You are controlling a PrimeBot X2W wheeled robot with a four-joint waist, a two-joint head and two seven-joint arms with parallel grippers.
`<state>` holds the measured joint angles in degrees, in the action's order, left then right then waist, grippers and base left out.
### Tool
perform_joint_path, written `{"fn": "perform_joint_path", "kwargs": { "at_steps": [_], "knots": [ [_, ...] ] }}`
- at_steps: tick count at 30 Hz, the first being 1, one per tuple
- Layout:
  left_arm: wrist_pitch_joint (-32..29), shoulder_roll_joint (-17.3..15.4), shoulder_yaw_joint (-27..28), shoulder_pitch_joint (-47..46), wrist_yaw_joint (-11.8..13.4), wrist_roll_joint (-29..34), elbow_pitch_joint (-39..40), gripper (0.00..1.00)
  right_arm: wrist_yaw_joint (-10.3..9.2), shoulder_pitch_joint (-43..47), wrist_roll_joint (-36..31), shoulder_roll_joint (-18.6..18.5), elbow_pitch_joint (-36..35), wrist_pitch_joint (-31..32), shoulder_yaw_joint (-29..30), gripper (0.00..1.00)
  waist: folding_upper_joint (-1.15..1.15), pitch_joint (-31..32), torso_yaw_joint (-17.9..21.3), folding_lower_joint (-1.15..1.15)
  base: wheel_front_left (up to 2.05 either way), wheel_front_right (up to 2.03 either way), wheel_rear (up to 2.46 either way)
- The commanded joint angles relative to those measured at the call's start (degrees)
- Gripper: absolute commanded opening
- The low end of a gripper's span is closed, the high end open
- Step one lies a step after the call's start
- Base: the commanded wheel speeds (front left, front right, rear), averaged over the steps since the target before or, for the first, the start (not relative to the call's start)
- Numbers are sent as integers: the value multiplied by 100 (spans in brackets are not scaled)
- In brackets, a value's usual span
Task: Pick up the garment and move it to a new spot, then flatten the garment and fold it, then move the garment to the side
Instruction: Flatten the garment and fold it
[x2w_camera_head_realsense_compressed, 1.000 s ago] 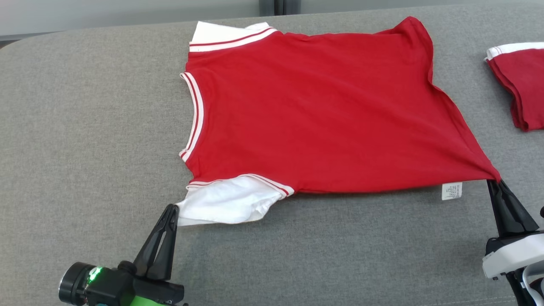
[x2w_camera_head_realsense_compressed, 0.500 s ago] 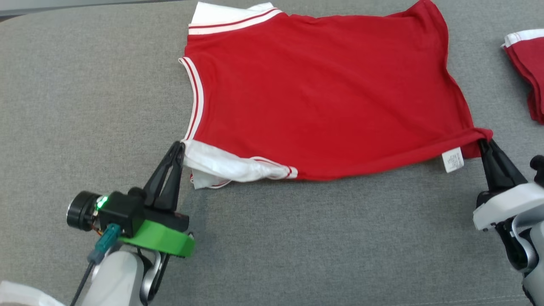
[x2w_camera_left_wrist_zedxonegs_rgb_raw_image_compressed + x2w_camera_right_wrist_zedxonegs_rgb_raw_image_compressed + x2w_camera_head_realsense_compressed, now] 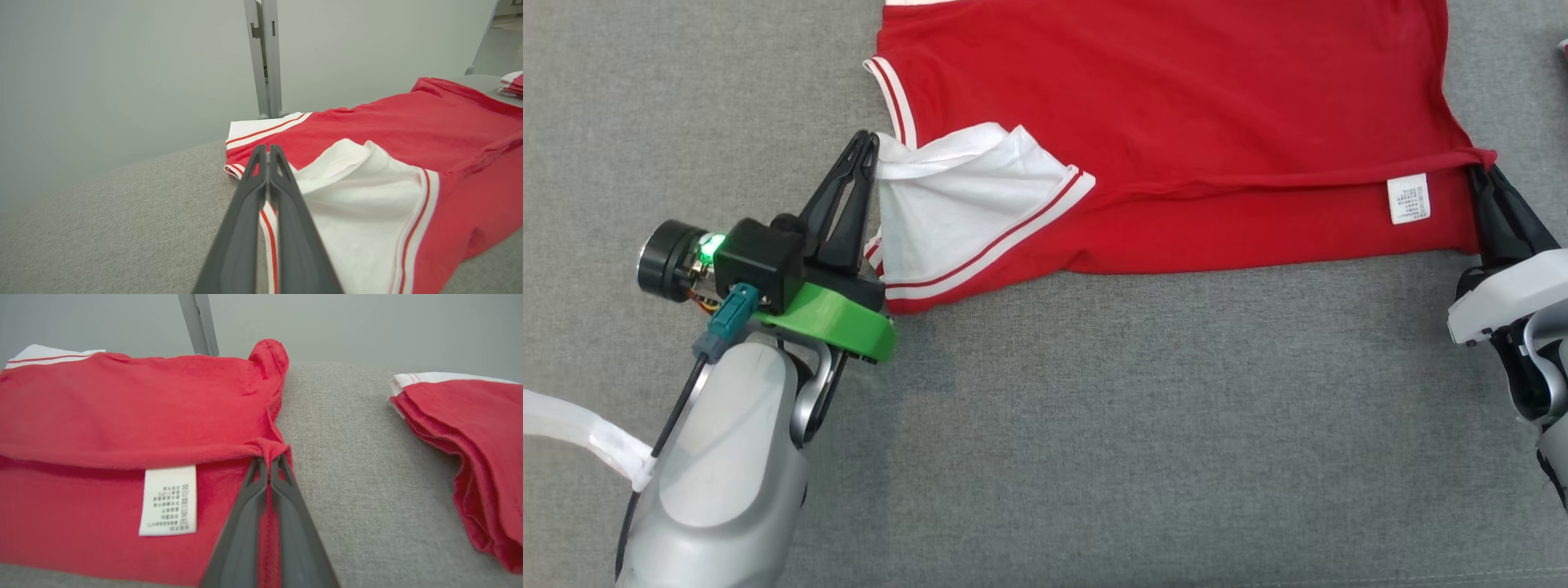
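Garment (image 3: pixel 1176 90) is lying across the far part of the grey fabric-covered table (image 3: pixel 1094 425). Its near strip is raised and turning over, so the underside and care label (image 3: pixel 1408 198) are facing up.

Left gripper (image 3: pixel 866 140) is pinching the edge of the white sleeve (image 3: pixel 964 192), with the jaws closed flat on the cloth; the left wrist view is confirming it (image 3: pixel 267 149). Right gripper (image 3: pixel 1480 171) is clamping the near right hem corner, and red fabric is bunching between its fingers (image 3: pixel 269 459).

Handling, my read:
- It's looking like a thin, light, fully limp knit with no stiffness. The span between the two grips is sagging into a crease line rather than holding an edge.
- It's probably stretching a bit under tension, so uneven pull is going to skew the fold.
- It isn't fragile. The fabric table top is likely giving plenty of friction, so dragging risks wrinkling the bottom layer.
- The sleeve is flopping loose and may be landing crooked.

Grip points: the seamed edges seem best, meaning the hem corner and the plain white sleeve hem, since they're thicker and less likely to be slipping out. The current holds match that.

A folded red garment (image 3: pixel 470 428) is sitting well apart to the right.
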<state>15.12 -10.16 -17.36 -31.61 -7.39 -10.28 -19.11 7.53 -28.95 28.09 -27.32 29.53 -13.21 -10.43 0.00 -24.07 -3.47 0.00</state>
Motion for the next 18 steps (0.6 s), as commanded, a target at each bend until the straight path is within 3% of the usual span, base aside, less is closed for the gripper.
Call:
{"fn": "perform_joint_path", "kwargs": {
  "at_steps": [1, 2, 3, 8, 11, 18],
  "knots": [
    [1, 1, 37, -156, -11, 37, -22, 0, -9, -125, 13, -3, 53, -64, 6, 100, 0, -69, -18, 0, 0, 0, 0],
    [1, 26, 53, -175, -11, 26, -34, 45, -9, -150, 18, 23, 63, -84, -9, 100, 0, -75, -18, 0, 0, 0, 0],
    [1, 66, 116, -167, -10, -4, -27, 100, -9, -156, 29, 50, 56, -112, -35, 100, 0, -75, -14, 0, 0, 0, 0],
    [1, 229, 402, 427, 30, -163, 290, 100, -9, 149, 34, 91, -190, -198, 144, 100, 0, 9, 33, 0, 0, 0, 0],
    [1, 378, 522, 1079, 32, -397, 470, 100, -9, 501, -96, 227, -606, -198, 544, 100, 0, 80, 64, 0, 0, 0, 0],
    [-126, 617, 436, 1891, 11, -1218, 95, 100, -8, 1223, -276, 541, -1010, -201, 989, 100, 0, 201, 69, 0, 0, 0, 0]
  ]
}}
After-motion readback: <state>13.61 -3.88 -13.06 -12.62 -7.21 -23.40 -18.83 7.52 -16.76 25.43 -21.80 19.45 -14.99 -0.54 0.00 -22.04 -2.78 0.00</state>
